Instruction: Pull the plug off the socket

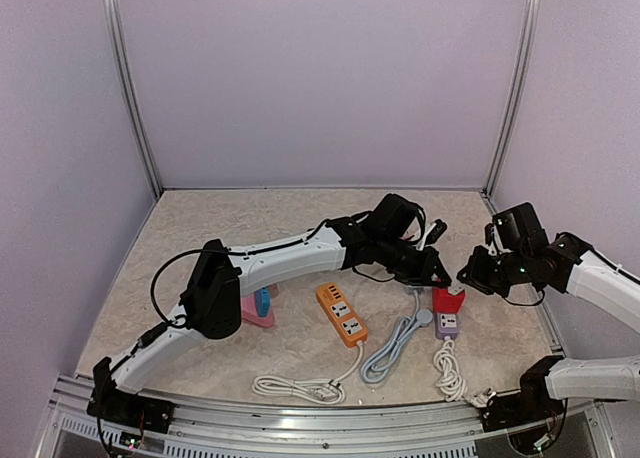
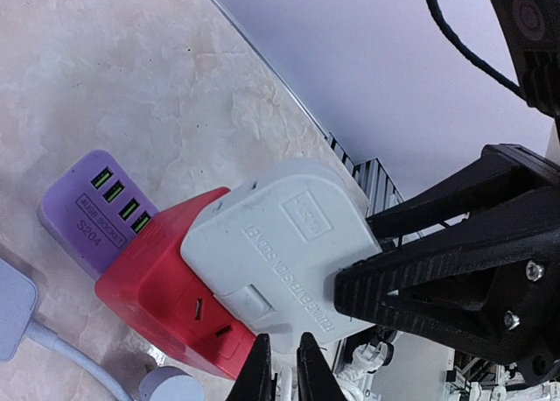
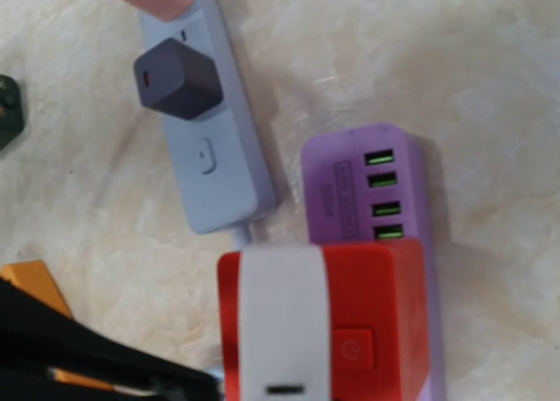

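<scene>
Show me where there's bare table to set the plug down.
Bare: the far table between the back wall and the left arm. Crowded: the near side, around the orange strip, grey cable and purple socket.

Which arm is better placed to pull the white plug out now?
Right: the right gripper clamps the white plug at its edge; the left gripper sits by the red adapter, better for bracing.

The white plug (image 2: 280, 243), a flat rounded block with raised lettering, sits tilted and pressed against one face of the red socket cube (image 2: 162, 283), not yet pulled free. The cube stands on one end of a purple power strip (image 2: 92, 204), beside its four green ports.
</scene>
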Motion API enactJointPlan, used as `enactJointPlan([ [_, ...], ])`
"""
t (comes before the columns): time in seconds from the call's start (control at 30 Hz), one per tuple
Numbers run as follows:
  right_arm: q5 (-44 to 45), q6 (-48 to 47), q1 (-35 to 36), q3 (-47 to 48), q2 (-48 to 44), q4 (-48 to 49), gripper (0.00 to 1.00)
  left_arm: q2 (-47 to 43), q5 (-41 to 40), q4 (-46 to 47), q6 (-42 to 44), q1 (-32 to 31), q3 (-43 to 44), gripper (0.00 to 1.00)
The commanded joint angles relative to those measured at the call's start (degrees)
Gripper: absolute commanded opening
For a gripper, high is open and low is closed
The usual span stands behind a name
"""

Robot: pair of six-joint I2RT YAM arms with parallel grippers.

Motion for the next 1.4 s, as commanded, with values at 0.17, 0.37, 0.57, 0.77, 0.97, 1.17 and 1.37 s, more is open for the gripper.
enactJointPlan([
  [0.17,-6.9,2.7,-0.4,-1.0,-1.8,0.2,0.00,-0.3,-3.0,0.9,1.2,-0.6,-2.7,0.06],
  [0.37,-5.4,3.1,-0.4,-2.0,-2.3,-0.4,0.00,0.9,-3.6,-0.2,0.6,-0.7,-2.5,0.06],
  [0.57,-5.9,3.3,-0.4,-1.5,-2.4,1.1,0.00,3.4,-5.0,-4.0,1.2,-1.3,0.2,0.06],
  [0.77,-6.0,3.1,-0.5,-0.3,-2.3,2.1,0.00,4.4,-6.6,-6.5,1.1,-1.4,0.5,0.06],
  [0.97,-6.3,3.1,-0.4,0.7,-2.6,4.2,0.00,5.0,-8.3,-9.4,1.3,-1.5,1.2,0.06],
  [1.17,-5.3,2.8,-0.5,3.5,-2.7,3.2,0.00,5.4,-9.2,-10.9,1.4,-1.5,1.7,0.06],
  [1.37,-4.5,2.8,-0.5,5.1,-2.9,1.4,0.00,5.5,-9.6,-11.7,1.8,-1.5,1.9,0.06],
])
